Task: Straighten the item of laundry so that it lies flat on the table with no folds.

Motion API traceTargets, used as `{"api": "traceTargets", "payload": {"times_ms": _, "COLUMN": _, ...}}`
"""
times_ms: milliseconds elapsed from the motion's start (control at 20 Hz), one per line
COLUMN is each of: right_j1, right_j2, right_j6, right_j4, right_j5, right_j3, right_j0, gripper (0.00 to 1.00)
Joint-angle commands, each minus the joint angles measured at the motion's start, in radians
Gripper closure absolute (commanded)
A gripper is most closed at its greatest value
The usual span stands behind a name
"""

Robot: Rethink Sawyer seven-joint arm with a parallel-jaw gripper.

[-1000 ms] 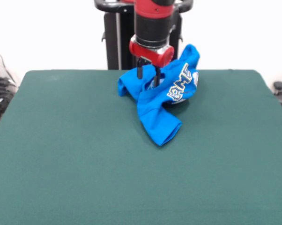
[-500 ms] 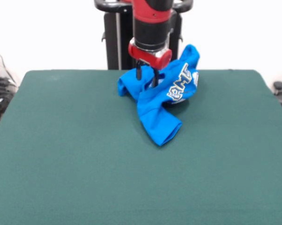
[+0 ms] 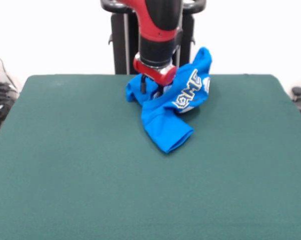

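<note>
Blue cotton, bunched up: we found the T-shirt (image 3: 171, 111) near the far edge of the green bench (image 3: 90, 180), roughly centre of its width, nowhere near flat. The claw (image 3: 152, 89) had come down into the upper left part of the heap, right tip buried in cloth. We judged it wide open at a fold, prob. to lift or drag that part out, though the fabric hid the right fingertip so we couldn't be fully sure.

One end stood up in a peak at the far right. The lettering faced us on a raised fold w/ shadow under it, so that part looked held off the bench. A rolled tube, maybe a sleeve or hem, ran down toward us.

Long axis ran diagonal: far-right peak to near-left tube end, approx. The tube's open end pointed toward the near side, slightly right.
</note>
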Motion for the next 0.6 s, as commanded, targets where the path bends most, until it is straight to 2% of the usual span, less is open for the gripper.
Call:
{"api": "traceTargets", "payload": {"times_ms": 50, "right_j1": 0.101, "right_j2": 0.076, "right_j6": 0.286, "right_j4": 0.06, "right_j5": -0.103, "right_j3": 0.0, "right_j0": 0.05, "gripper": 0.0}}
{"api": "traceTargets", "payload": {"times_ms": 350, "right_j1": 0.119, "right_j2": 0.085, "right_j6": 0.216, "right_j4": 0.018, "right_j5": -0.093, "right_j3": -0.014, "right_j0": 0.019, "gripper": 0.0}}
{"api": "traceTargets", "payload": {"times_ms": 450, "right_j1": 0.103, "right_j2": 0.086, "right_j6": 0.219, "right_j4": 0.029, "right_j5": -0.06, "right_j3": -0.004, "right_j0": 0.02, "gripper": 0.0}}
{"api": "traceTargets", "payload": {"times_ms": 600, "right_j1": 0.104, "right_j2": 0.117, "right_j6": 0.246, "right_j4": 0.033, "right_j5": -0.09, "right_j3": 0.017, "right_j0": -0.006, "gripper": 0.0}}
